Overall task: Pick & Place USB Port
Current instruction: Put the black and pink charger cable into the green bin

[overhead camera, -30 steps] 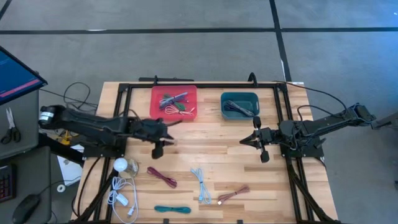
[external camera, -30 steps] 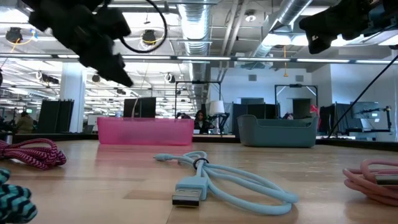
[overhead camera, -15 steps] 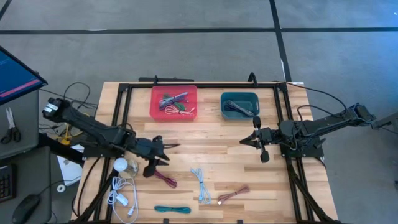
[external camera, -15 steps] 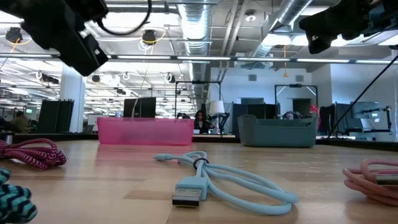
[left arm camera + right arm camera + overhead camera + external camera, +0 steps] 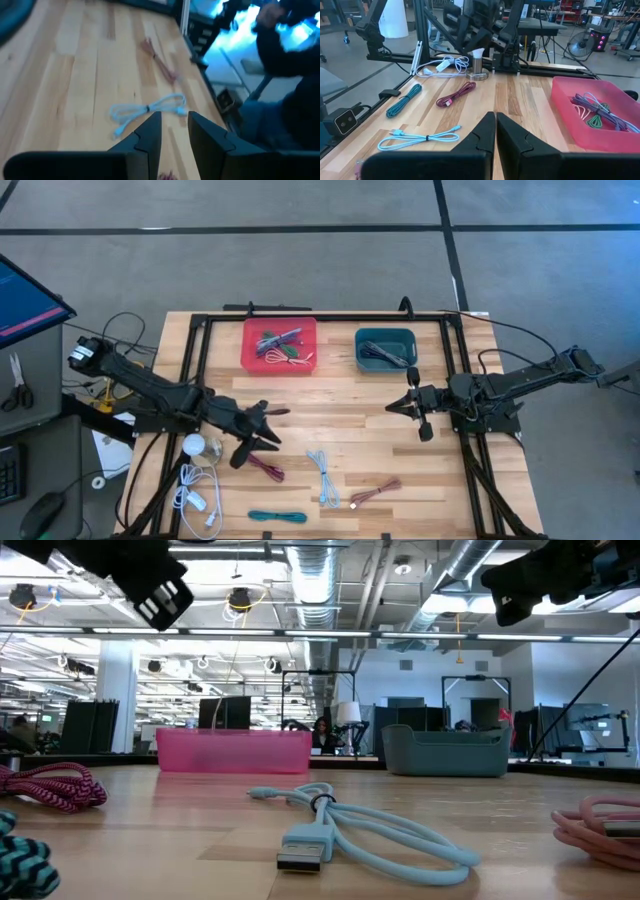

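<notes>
Left gripper [image 5: 262, 429]: fingers partly open and holding nothing, poised above the maroon USB cable [image 5: 261, 465].
Right gripper [image 5: 408, 407]: fingers pressed together, nothing between them, waiting over bare wood near the teal bin [image 5: 385, 348].
Light blue USB cable [image 5: 323, 477]: loose on the table, between the maroon cable and the pink USB cable [image 5: 374, 492].
Teal USB cable [image 5: 277, 517]: at the front edge.
Pink bin [image 5: 279, 345]: holds coiled cables.

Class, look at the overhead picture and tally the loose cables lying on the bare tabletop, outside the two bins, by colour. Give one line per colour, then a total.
White cable: 1
Maroon cable: 1
Light blue cable: 1
Pink cable: 1
Teal cable: 1
Total: 5 loose cables
</notes>
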`<action>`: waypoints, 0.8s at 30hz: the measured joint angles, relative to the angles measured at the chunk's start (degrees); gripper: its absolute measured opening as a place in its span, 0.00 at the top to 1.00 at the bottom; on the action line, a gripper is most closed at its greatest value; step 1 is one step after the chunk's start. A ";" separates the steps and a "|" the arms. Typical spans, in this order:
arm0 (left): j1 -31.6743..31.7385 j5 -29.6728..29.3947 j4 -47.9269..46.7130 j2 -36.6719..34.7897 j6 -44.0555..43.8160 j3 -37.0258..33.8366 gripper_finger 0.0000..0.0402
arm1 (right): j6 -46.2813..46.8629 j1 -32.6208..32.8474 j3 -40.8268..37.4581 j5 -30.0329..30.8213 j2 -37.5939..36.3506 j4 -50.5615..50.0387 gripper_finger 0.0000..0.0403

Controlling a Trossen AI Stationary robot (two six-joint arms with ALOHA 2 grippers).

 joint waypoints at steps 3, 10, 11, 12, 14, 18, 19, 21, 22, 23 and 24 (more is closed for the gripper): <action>-0.01 0.08 1.54 0.00 -1.42 0.00 0.76 | 0.01 0.02 0.00 0.00 -0.01 0.00 0.98; -1.56 0.14 1.75 1.24 -2.76 0.00 0.76 | 0.01 0.02 0.00 0.00 0.00 0.00 0.98; -1.83 0.28 1.73 1.61 -2.86 0.00 0.76 | 0.02 0.02 0.00 0.00 0.00 0.00 0.98; -2.21 0.14 1.75 2.10 -2.87 0.00 0.76 | 0.00 0.02 0.00 0.00 -0.01 0.00 0.98; -2.79 0.07 1.73 3.15 -2.89 0.00 0.76 | 0.02 0.01 0.00 0.00 -0.01 0.00 0.98; -3.42 0.10 1.21 5.49 -2.77 0.00 0.76 | 0.02 0.02 0.00 0.00 -0.01 0.00 0.98; -3.42 0.10 0.56 5.86 -2.77 0.01 0.76 | 0.02 0.02 0.00 0.00 -0.01 0.00 0.98; -3.40 0.07 -2.67 6.28 -3.55 0.01 0.76 | 0.02 0.02 0.00 0.00 0.01 0.00 0.98; -3.40 0.08 -4.88 6.45 -4.57 0.00 0.76 | 0.03 0.02 0.00 0.00 0.00 0.00 0.98; -3.40 0.08 -7.19 6.58 -5.84 0.00 0.76 | 0.02 0.02 0.00 0.00 -0.01 0.00 0.98; -3.40 0.08 -9.47 6.72 -7.14 0.00 0.76 | 0.04 0.02 0.00 0.00 -0.01 0.00 0.98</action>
